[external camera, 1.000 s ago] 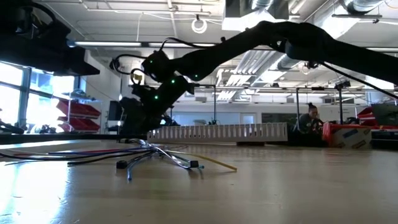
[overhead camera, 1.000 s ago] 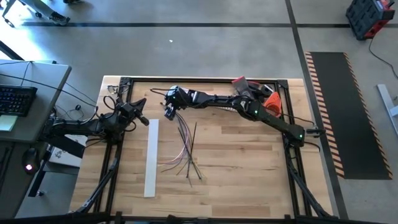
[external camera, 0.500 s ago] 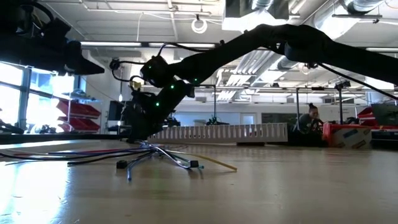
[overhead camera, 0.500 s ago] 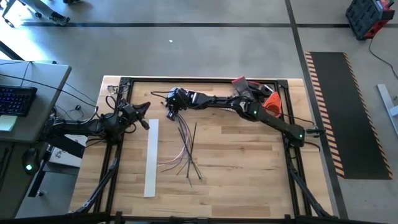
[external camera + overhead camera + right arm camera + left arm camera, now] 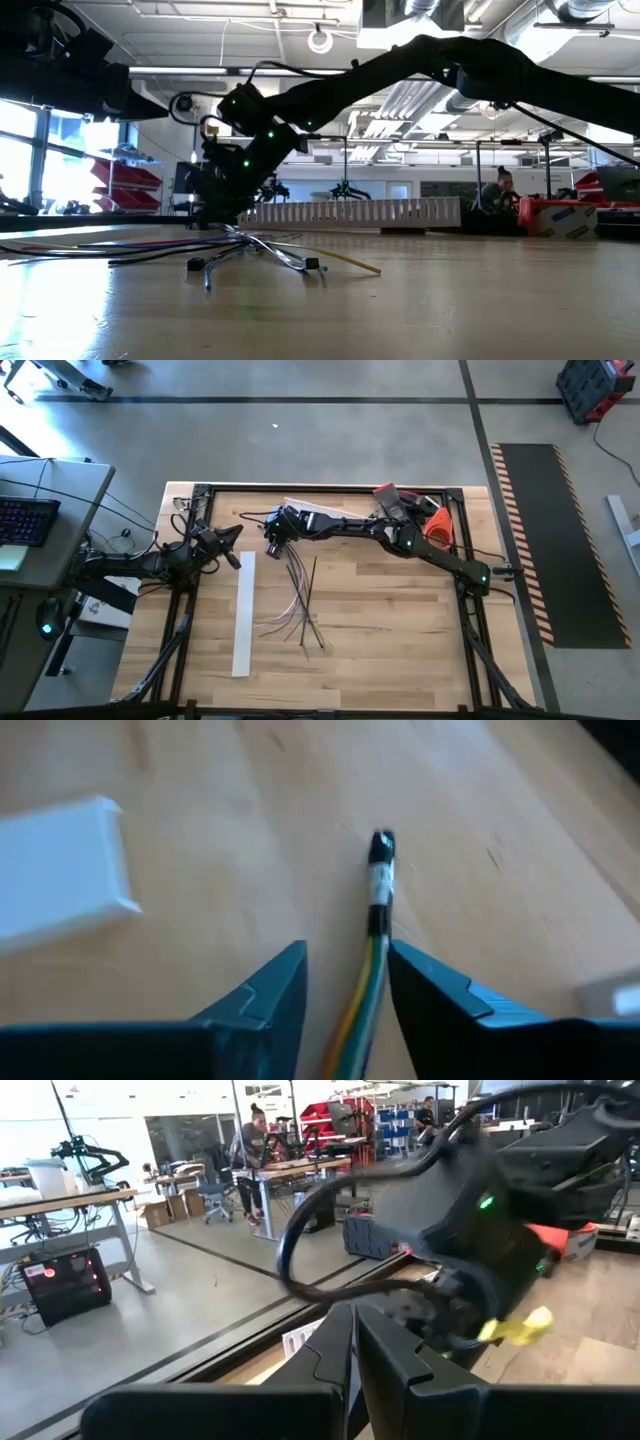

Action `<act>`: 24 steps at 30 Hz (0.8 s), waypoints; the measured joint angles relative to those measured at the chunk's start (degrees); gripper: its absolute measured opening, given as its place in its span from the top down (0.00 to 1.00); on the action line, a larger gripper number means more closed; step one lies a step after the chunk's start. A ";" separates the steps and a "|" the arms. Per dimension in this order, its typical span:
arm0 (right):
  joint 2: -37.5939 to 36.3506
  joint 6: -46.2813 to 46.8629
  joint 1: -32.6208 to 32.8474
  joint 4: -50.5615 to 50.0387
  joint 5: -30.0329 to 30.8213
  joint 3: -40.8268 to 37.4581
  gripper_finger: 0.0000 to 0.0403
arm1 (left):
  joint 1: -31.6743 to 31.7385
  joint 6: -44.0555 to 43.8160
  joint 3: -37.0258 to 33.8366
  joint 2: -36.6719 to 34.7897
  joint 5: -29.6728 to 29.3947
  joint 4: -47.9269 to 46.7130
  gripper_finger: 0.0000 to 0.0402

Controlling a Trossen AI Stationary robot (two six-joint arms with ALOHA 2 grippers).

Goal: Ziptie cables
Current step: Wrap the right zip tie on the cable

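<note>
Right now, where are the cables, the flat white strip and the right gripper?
cables [image 5: 300,600], high view, middle of the fanned bunch.
flat white strip [image 5: 243,615], high view, mid-length of its face.
right gripper [image 5: 345,982], right wrist view, between its fingers, astride one cable end.

Overhead light even, diffuse; bench [image 5: 400,620] evenly lit, shadows under arms faint. Low view strongly backlit: ceiling lamps and bright windows at one side blow out, arms read as silhouettes, sheen on bench surface. Left wrist view: near arm motion-blurred, background hall sharp, windows glaring. Right wrist view soft throughout; cables [image 5: 378,910] and white strip [image 5: 60,870] blurred.
</note>
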 joint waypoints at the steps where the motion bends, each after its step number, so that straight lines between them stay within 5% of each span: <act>1: 0.00 -0.07 0.12 1.14 0.92 0.00 0.64 | 0.00 0.00 0.00 0.00 0.00 0.01 1.00; 7: 1.54 3.76 -0.71 0.87 -0.42 0.11 0.54 | 0.00 -0.24 0.00 0.00 0.76 0.00 1.00; 11: 1.79 3.87 -0.34 0.74 1.58 0.15 0.55 | 0.00 -2.16 -0.01 0.00 1.04 -0.02 1.00; 15: 1.84 3.78 0.14 0.26 1.34 0.15 0.67 | 0.02 -4.11 0.00 0.00 2.25 -1.13 1.00; 20: 1.88 3.89 0.42 0.39 0.64 0.15 0.94 | 0.00 -6.44 0.00 0.00 5.80 -1.57 1.00; 24: 1.91 3.78 1.43 3.51 2.96 0.04 0.98 | -0.81 -6.36 0.00 0.00 15.03 -0.42 1.00</act>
